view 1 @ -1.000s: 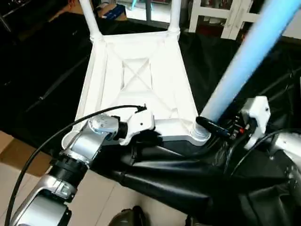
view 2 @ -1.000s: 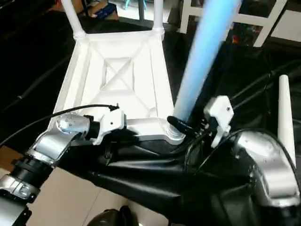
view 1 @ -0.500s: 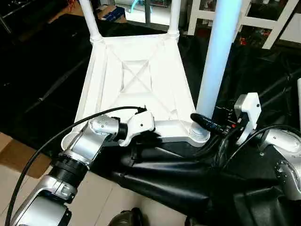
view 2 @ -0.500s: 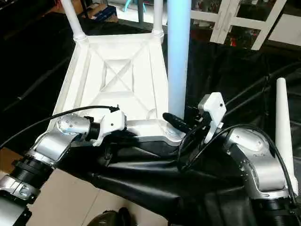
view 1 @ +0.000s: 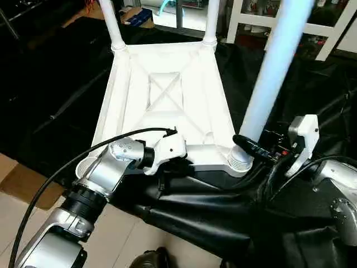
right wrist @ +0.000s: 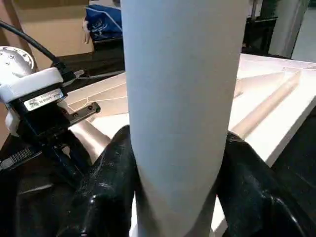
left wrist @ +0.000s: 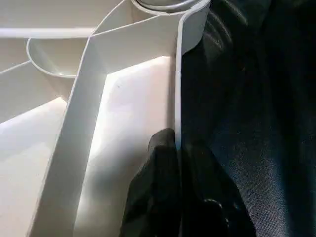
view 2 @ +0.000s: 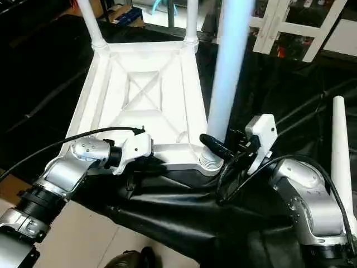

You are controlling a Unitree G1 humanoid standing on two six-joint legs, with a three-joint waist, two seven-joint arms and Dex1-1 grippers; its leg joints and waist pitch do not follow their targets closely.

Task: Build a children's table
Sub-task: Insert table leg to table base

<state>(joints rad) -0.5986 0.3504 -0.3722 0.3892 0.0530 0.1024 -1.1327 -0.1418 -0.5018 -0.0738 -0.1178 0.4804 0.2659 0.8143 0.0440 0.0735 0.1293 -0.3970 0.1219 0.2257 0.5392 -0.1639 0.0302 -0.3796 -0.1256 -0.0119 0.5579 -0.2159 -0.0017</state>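
The tabletop [view 1: 167, 100] lies upside down on the black sheet [view 1: 223, 223], two legs [view 1: 114, 28] standing in its far corners. The left claw [left wrist: 170, 192] is pinched shut on its near rim. The right claw [right wrist: 177, 197] grips a third leg [view 2: 228, 72] in the near corner socket [view 2: 211, 162]. That leg tilts: straighten it, then press down while the rim is pinned.

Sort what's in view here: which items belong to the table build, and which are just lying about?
Job:
tabletop, upside down
two fitted far legs
leg in right gripper
spare leg
left gripper on rim

Bystanders:
black sheet
cardboard
white frame
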